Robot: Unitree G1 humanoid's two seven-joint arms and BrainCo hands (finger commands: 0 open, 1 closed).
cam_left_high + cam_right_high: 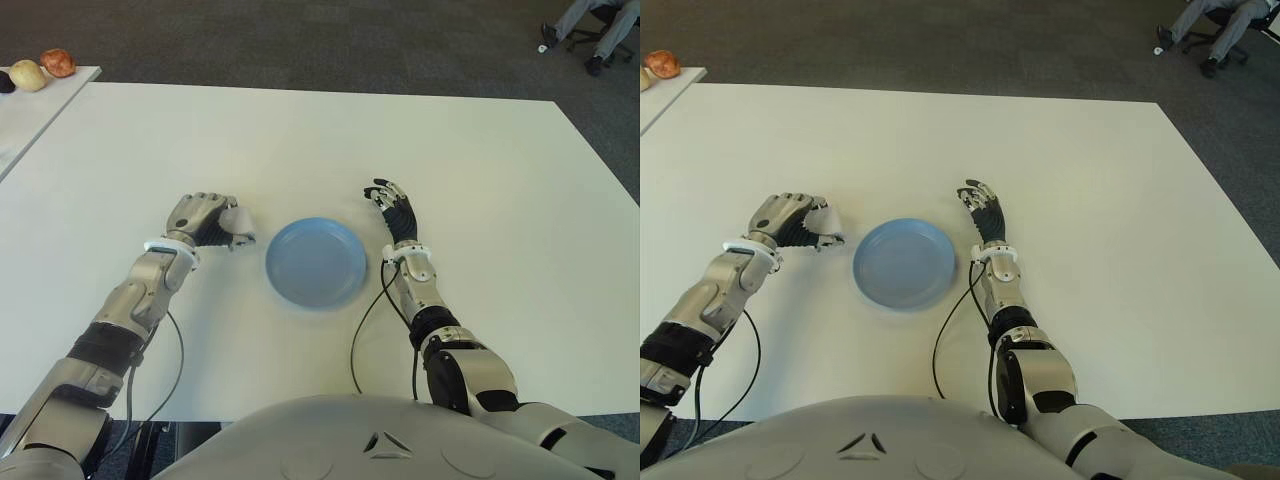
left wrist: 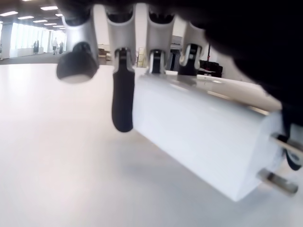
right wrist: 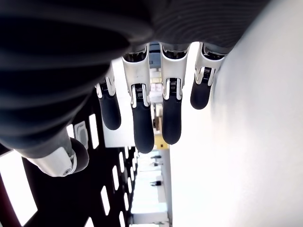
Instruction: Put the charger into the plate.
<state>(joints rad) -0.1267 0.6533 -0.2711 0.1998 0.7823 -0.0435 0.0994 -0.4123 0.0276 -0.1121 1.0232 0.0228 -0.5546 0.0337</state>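
The left hand's fingers (image 2: 122, 97) are curled around the white charger (image 2: 203, 142), its two metal prongs poking out past the grip. That left hand (image 1: 205, 219) shows low over the white table (image 1: 300, 140), and whether the charger touches the surface I cannot tell. Just beyond the charger's end lies the blue plate (image 1: 316, 262), bare inside. On the plate's far side from those fingers, the right hand (image 1: 394, 209) shows beside the rim with its fingers (image 3: 142, 118) stretched out loosely, holding nothing. Right by the white table's far left corner, a side table (image 1: 30, 115) carries a few small rounded things (image 1: 44, 68), and a seated person's legs (image 1: 598, 30) show in the opposite corner.
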